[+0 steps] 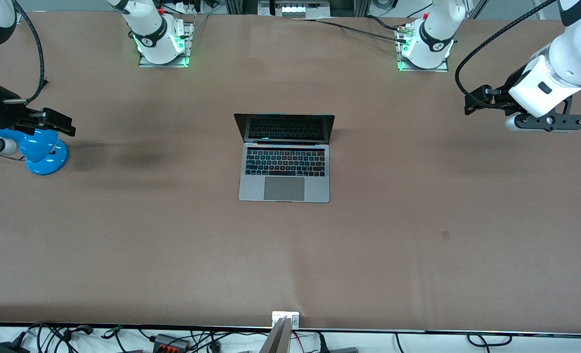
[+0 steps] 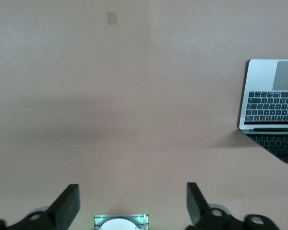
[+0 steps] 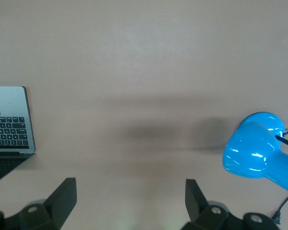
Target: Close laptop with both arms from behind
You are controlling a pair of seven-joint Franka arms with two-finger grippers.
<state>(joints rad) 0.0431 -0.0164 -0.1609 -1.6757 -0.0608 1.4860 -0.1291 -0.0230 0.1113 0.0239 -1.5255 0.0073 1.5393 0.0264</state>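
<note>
The silver-grey laptop [image 1: 284,169] stands open in the middle of the table, its dark screen upright and its keyboard and trackpad facing the front camera. It also shows at the edge of the left wrist view [image 2: 273,105] and of the right wrist view [image 3: 9,122]. My left gripper [image 1: 471,100] is open and empty, up over bare table toward the left arm's end, well apart from the laptop; its fingers [image 2: 69,203] stand wide. My right gripper [image 1: 64,123] is open and empty over the right arm's end, its fingers [image 3: 65,196] wide too.
A blue desk lamp [image 1: 43,149] stands on the table under the right gripper and shows in the right wrist view [image 3: 259,153]. A small dark mark [image 1: 446,235] lies on the brown table. A camera mount [image 1: 285,318] sits at the table's near edge. Cables run below it.
</note>
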